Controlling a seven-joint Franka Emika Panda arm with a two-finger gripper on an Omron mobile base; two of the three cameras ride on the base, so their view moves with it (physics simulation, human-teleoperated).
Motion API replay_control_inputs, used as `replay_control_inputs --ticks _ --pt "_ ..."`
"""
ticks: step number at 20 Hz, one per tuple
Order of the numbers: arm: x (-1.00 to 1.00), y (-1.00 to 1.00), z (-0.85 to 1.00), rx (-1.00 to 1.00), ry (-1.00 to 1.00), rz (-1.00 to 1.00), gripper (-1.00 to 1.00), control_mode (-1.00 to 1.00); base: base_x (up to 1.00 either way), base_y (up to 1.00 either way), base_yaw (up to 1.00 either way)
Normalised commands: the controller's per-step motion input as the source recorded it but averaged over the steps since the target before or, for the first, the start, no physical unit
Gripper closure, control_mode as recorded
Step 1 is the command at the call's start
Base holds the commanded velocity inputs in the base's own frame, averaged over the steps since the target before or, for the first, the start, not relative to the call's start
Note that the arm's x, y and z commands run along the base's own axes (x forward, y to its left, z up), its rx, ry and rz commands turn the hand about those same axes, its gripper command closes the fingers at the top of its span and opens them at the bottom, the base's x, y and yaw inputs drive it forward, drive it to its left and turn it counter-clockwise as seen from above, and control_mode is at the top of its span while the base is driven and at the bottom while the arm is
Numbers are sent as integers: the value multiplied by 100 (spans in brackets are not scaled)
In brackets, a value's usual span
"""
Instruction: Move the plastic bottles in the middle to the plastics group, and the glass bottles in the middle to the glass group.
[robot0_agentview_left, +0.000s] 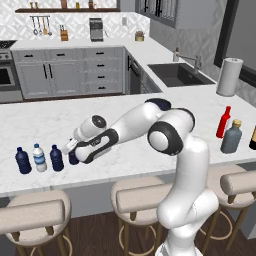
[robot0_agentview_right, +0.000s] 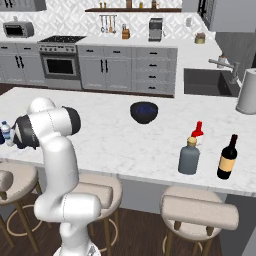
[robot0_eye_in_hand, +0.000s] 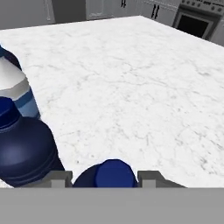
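navy bottle (robot0_eye_in_hand: 24, 148) crowding left, open marble counter (robot0_eye_in_hand: 144, 87) ahead

Veined marble counter (robot0_eye_in_hand: 144, 87), glossy navy bottle (robot0_eye_in_hand: 26, 148)

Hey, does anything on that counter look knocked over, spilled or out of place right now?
Nothing stands out. The navy bottles and the clear bottle stand upright, as do the red bottle and grey bottle. No spills on the counter.
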Motion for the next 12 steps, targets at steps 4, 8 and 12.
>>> replay_control_inputs --ticks 4,8,12 --pt "0 25 -28 3 0 0 100 -100 0 0 0" --pt "0 3 -37 0 2 0 100 -100 0 0 0" --pt "-9 -1 -34 0 4 0 -100 -100 0 0 0"
